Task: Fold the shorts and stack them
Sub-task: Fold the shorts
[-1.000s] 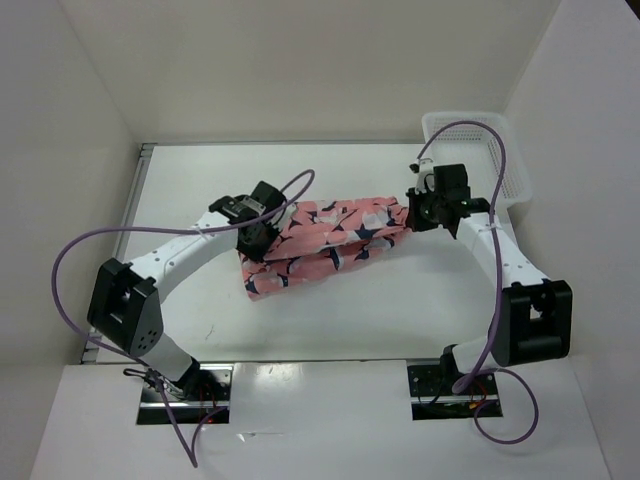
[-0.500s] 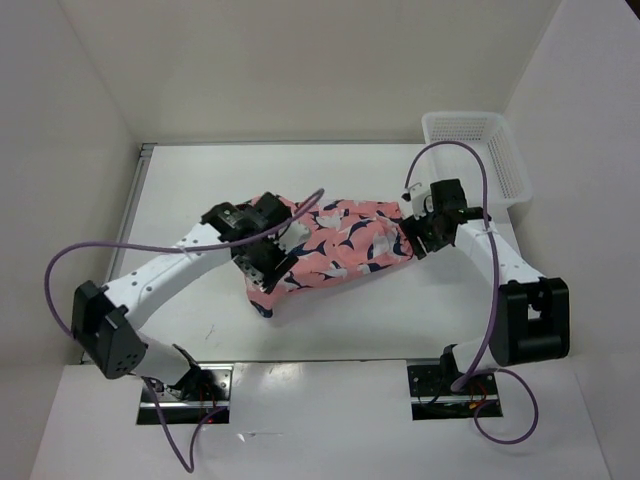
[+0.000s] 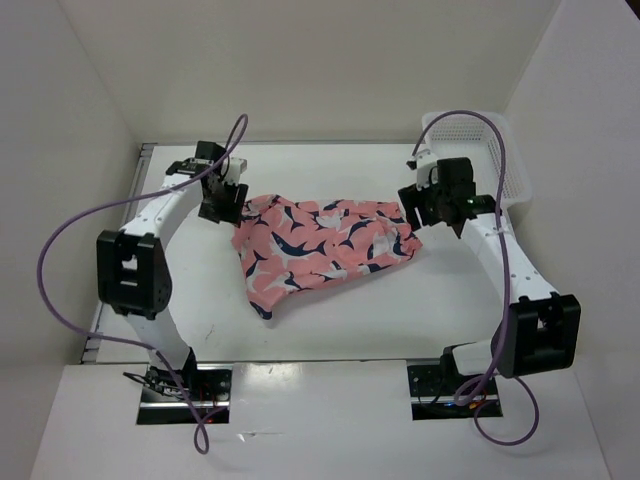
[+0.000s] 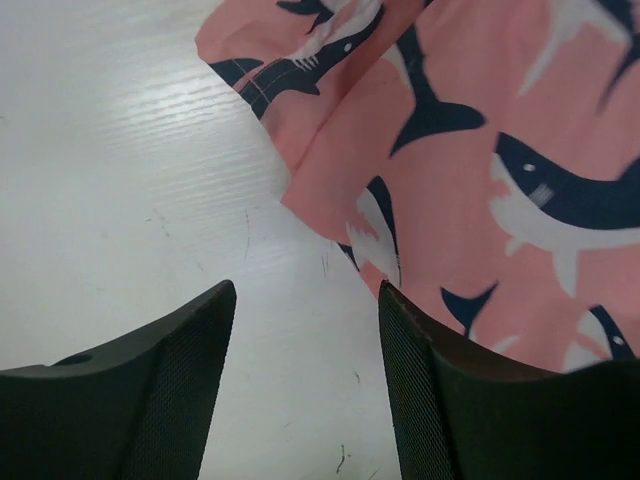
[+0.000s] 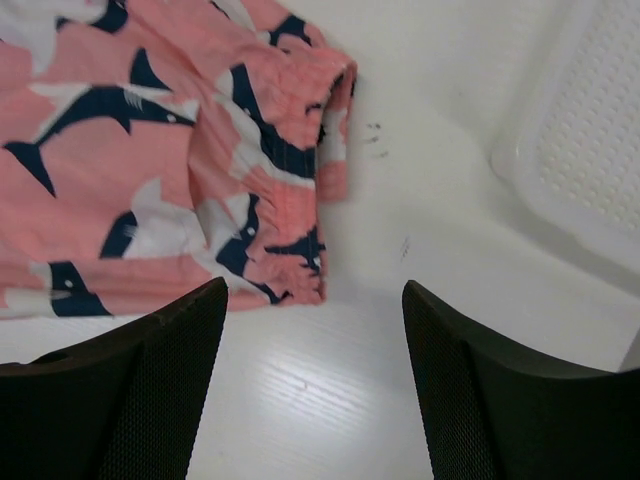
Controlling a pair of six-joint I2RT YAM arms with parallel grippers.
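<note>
White tabletop [image 3: 350, 320] holds the shorts [image 3: 320, 245]; our left fingers [image 4: 150, 400] and right fingers [image 5: 130, 400] gape empty, so we should pinch corners evenly.

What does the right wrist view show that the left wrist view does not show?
Only the right wrist view shows the white mesh basket and the right gripper, which is open. Only the left wrist view shows the left gripper, open over bare table. Both show the shorts lying on the table, held by neither gripper.
</note>
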